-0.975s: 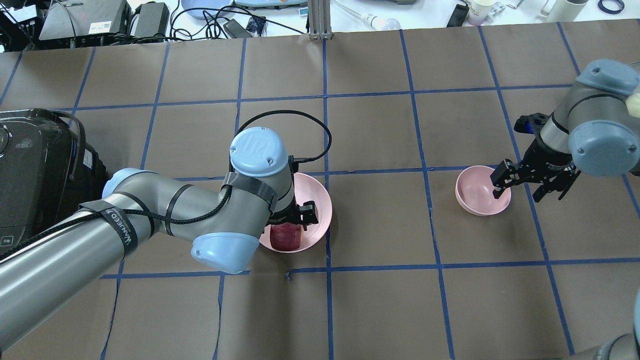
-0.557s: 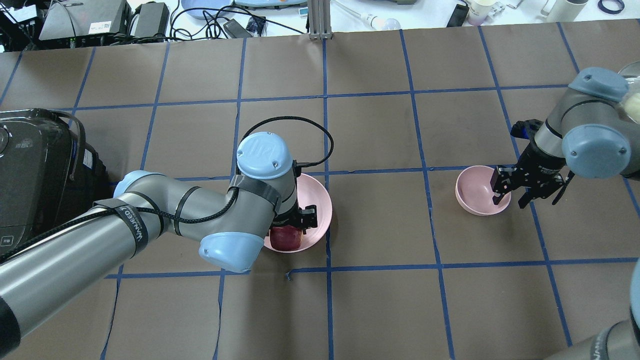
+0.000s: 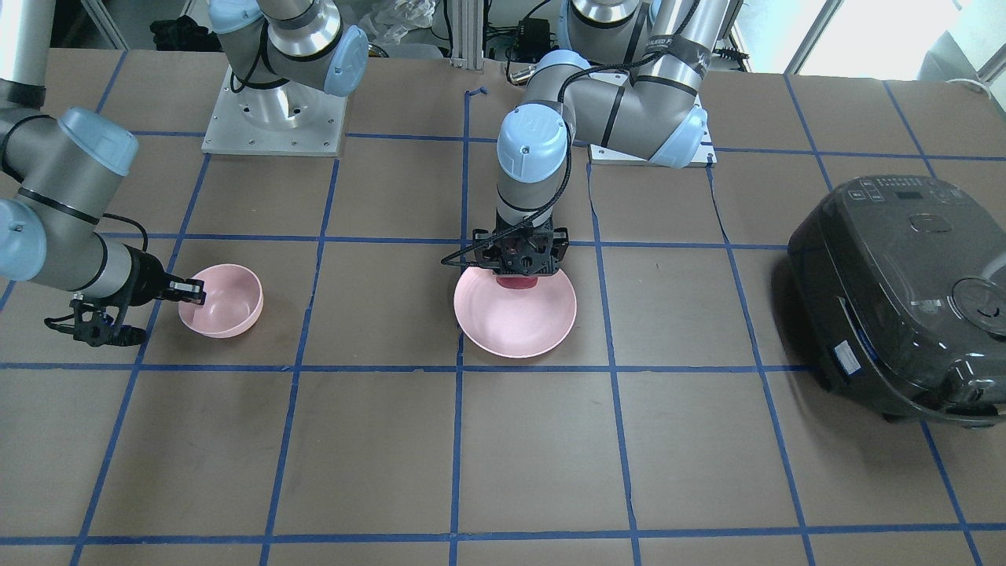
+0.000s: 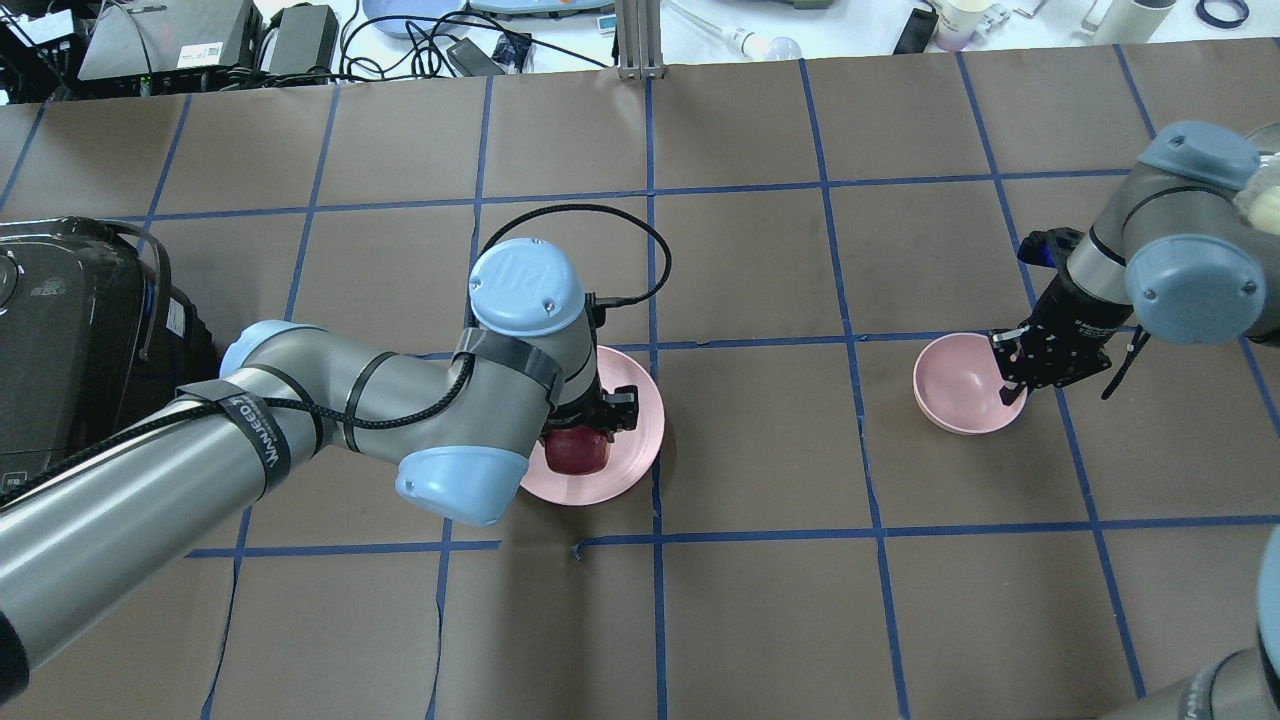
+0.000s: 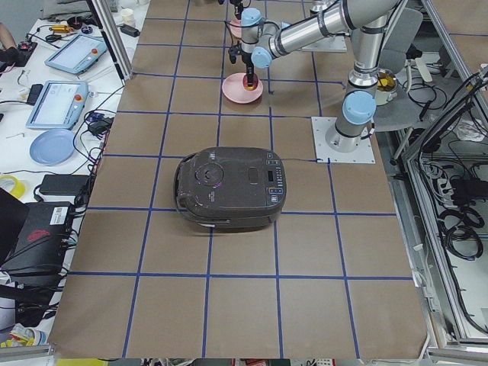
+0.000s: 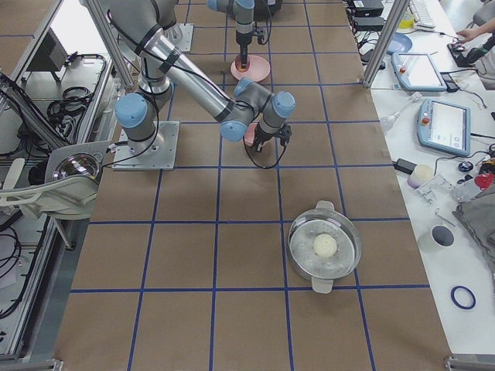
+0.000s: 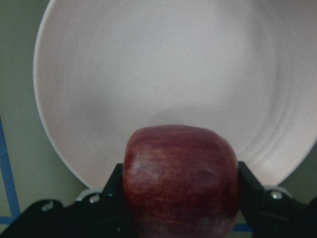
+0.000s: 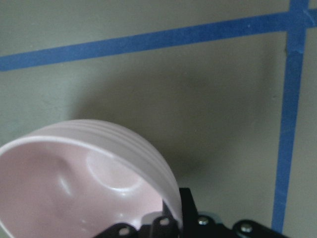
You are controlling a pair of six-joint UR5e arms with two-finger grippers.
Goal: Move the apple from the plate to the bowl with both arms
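**Apple clamped in left hand over the plate; right hand on the bowl's rim**

Overhead: the left arm [image 4: 330, 420] has its wrist over most of the left hand [image 4: 588, 428]. The apple [image 4: 578, 453] pokes out beneath it, over the robot-side half of the plate [image 4: 640, 435]. The right arm [image 4: 1180, 270] puts the right hand [image 4: 1012, 378] at the right rim of the bowl [image 4: 950, 385]. Plate and bowl sit well apart on the brown taped surface [image 4: 760, 280]. A black rice cooker [image 4: 70, 330] is at the far left.

Front: the left hand (on this view's right half) blocks the apple, which shows only as a red sliver at the plate's far rim. The right hand meets the bowl's rim from the side.

Left wrist: clearest on the grip. Both fingers [image 7: 115, 184] press the apple's sides, with the plate below and beyond. Can't tell if the apple's underside touches the plate.

Right wrist: the bowl's rim runs down between the fingers, one of them outside the wall. The hand is pinched on the rim.

Left side: the cooker fills the middle. Plate, bowl and both hands are too small beyond it to judge.

Right side: the near arm hides nearly all of the bowl. Only this view fully shows a lidded steel pot [image 6: 291, 249], well apart from both dishes.
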